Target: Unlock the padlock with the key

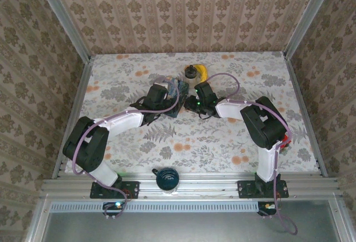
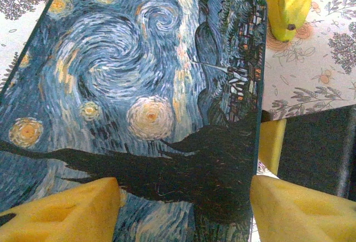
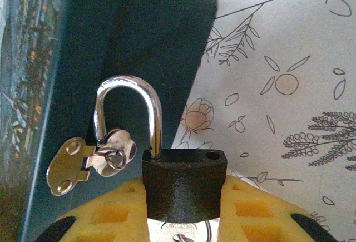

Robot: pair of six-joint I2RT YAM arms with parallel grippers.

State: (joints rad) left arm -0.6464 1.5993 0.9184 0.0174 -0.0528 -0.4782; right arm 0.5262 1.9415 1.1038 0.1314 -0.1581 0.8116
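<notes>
The padlock (image 3: pixel 183 192) is small, dark and squarish, and my right gripper (image 3: pixel 183 220) is shut on its body between the yellow pads (image 3: pixel 111 214). Its silver shackle (image 3: pixel 130 94) stands open: one leg is out of its hole and just in front of the metal hasp (image 3: pixel 94 161) on the side of the blue starry-night tin box (image 3: pixel 139 25). The key (image 3: pixel 181 237) shows at the padlock's underside. My left gripper (image 2: pixel 183 208) is open, its pads apart over the tin's lid (image 2: pixel 139 86). In the top view both grippers (image 1: pixel 167 94) (image 1: pixel 192 102) meet at the tin (image 1: pixel 179 94).
A yellow banana (image 2: pixel 289 3) lies just beyond the tin, beside a small dark object (image 1: pixel 192 72). A dark blue cup (image 1: pixel 167 179) stands at the near edge between the arm bases. Patterned walls enclose the floral tabletop (image 1: pixel 250 136).
</notes>
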